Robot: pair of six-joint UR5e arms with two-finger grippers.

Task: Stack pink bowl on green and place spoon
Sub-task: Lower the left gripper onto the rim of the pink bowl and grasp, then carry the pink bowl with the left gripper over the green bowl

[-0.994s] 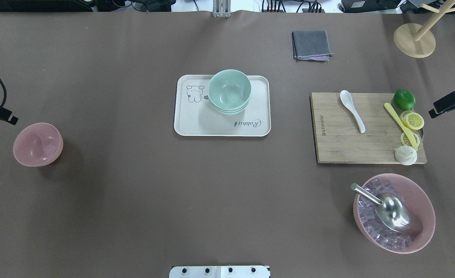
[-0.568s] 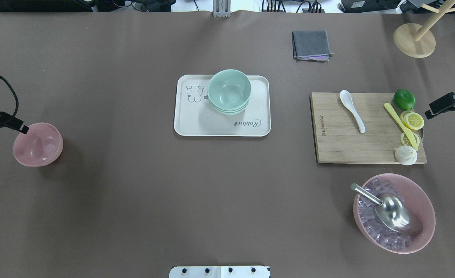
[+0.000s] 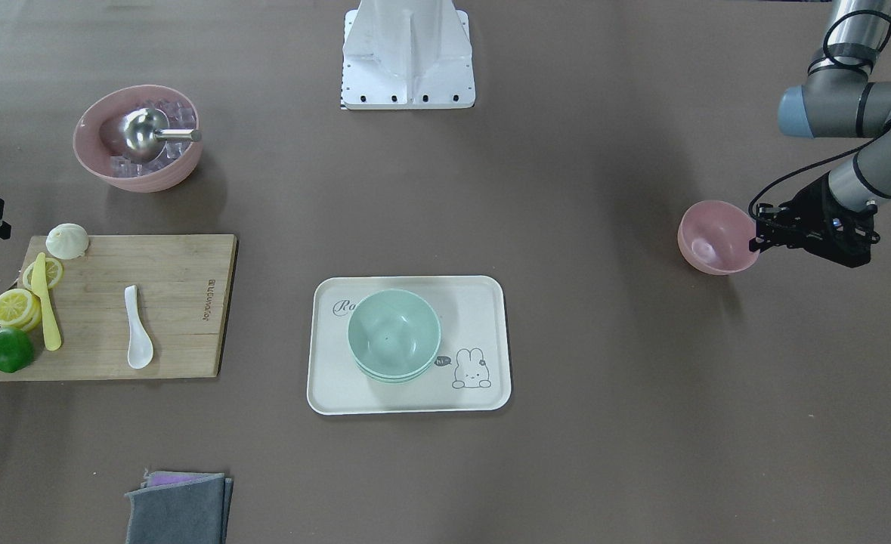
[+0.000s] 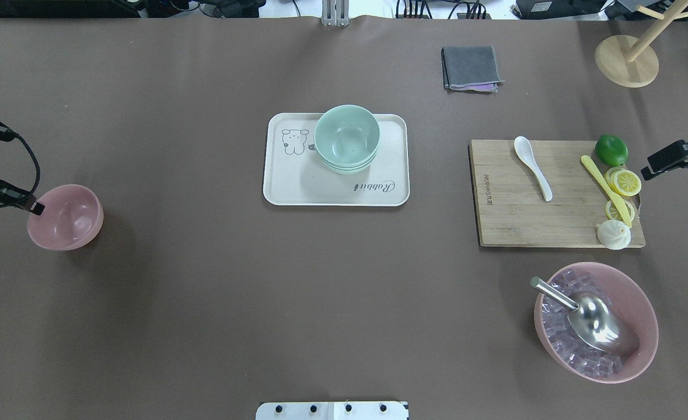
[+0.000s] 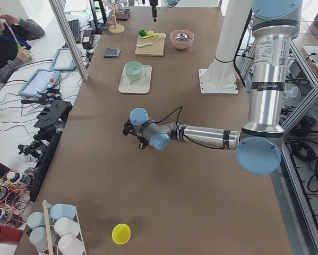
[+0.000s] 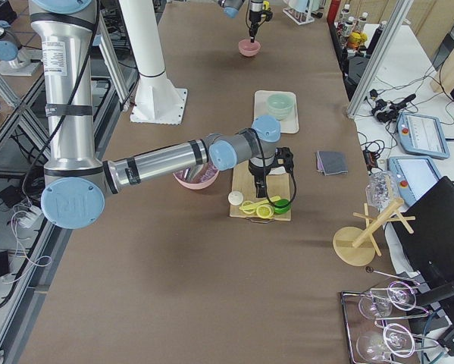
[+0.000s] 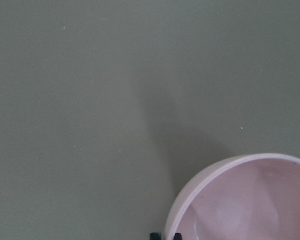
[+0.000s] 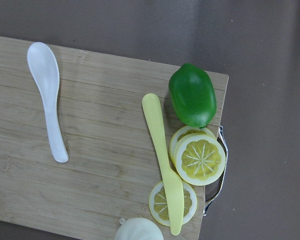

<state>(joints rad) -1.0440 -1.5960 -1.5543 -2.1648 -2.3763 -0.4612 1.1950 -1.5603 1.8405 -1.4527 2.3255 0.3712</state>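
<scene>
Front-facing view: left gripper [image 3: 755, 238] is meeting the rim of the upright pink plastic bowl [image 3: 713, 240], well apart from the mint-green bowls [image 3: 394, 332]; a shallow bite is risking slippage

Left wrist view: clamped

Overhead view: right gripper [image 4: 650, 170] open; white ceramic spoon [image 4: 534, 168] is lying front-to-back, scoop pointing away

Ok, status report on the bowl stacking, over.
Left gripper at pink bowl rim, jaws closed on it. Right gripper near cutting board, spoon untouched on it. Nothing between pink bowl and green bowl.
</scene>
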